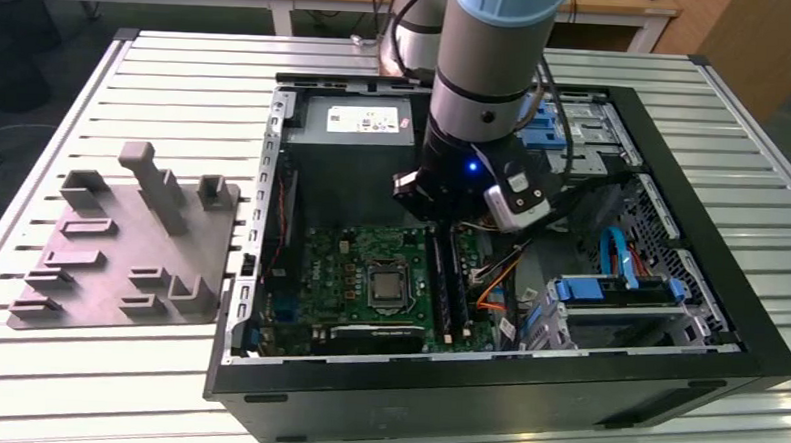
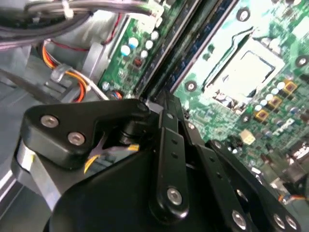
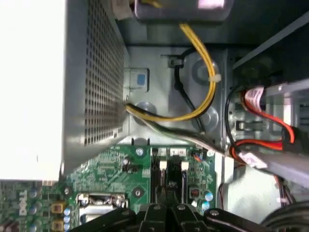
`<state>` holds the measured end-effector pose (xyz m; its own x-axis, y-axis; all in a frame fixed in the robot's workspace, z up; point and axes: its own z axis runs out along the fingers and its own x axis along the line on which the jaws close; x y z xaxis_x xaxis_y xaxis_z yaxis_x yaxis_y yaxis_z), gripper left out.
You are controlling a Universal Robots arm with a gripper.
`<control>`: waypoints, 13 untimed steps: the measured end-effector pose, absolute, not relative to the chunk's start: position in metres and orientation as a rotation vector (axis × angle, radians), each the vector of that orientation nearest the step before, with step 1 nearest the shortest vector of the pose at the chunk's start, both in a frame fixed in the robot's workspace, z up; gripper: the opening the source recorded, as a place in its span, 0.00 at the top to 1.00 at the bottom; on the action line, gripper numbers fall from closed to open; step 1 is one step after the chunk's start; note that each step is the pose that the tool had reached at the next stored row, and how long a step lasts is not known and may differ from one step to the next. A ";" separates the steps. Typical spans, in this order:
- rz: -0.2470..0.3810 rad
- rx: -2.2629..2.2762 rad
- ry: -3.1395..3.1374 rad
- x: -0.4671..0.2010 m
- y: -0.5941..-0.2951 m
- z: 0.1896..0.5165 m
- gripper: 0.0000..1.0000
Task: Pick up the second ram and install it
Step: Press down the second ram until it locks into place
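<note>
One arm, one gripper (image 1: 439, 221), down inside the open computer case (image 1: 711, 325) and right over the memory slots (image 1: 444, 279). Blue light is lit on the wrist.

Fingers: pinched narrow, tips down at the slots in both wrist views. Second wrist view shows the black metal linkage of the gripper (image 2: 161, 104) converging on the slot line. Can't tell whether anything sits between the tips.

Second ram: the long dark strip (image 2: 205, 36) running along the slots in the second wrist view looks like a stick lying in or on a slot; can't tell if it's seated. In the first wrist view the gripper (image 3: 166, 195) tips sit between two white slot latches (image 3: 163, 165).

Counts and materials:
- 1 green motherboard (image 1: 353, 270), glossy, studded with small round capacitors
- 1 square metal processor socket (image 1: 388, 289), shiny frame
- 1 grey power supply box (image 1: 360, 120) with perforated sheet-metal side (image 3: 99, 72)
- 1 yellow cable (image 3: 205, 63) bundle, cable-tied; several red or orange cables
- 1 grey plastic fixture block (image 1: 127, 245) on the slatted metal table (image 1: 96, 369), to the exterior view's left of the case, with several upright posts and rectangular pockets
- blue plastic drive latches (image 1: 593, 288) on the exterior view's right of the case
</note>
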<state>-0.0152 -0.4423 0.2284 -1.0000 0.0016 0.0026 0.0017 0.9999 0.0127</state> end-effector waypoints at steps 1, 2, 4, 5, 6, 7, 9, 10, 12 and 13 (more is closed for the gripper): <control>-0.012 -0.003 -3.139 -0.015 -0.445 0.228 0.89; -0.006 -0.003 -3.139 -0.015 -0.447 0.228 0.89; 0.004 -0.003 -3.139 -0.016 -0.452 0.228 0.89; 0.008 -0.003 -3.139 -0.016 -0.455 0.228 0.89; 0.012 -0.003 -3.139 -0.016 -0.458 0.228 0.89; 0.016 -0.003 -3.139 -0.016 -0.461 0.228 0.89; 0.022 -0.003 -3.139 -0.016 -0.467 0.227 0.89; 0.024 -0.003 -3.139 -0.016 -0.470 0.227 0.89; 0.025 -0.003 -3.138 -0.016 -0.476 0.226 0.89; 0.025 -0.003 -3.138 -0.016 -0.480 0.225 0.89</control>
<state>-0.0163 -0.4801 0.2250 -1.0000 0.0018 0.0038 0.0017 0.9999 -0.0161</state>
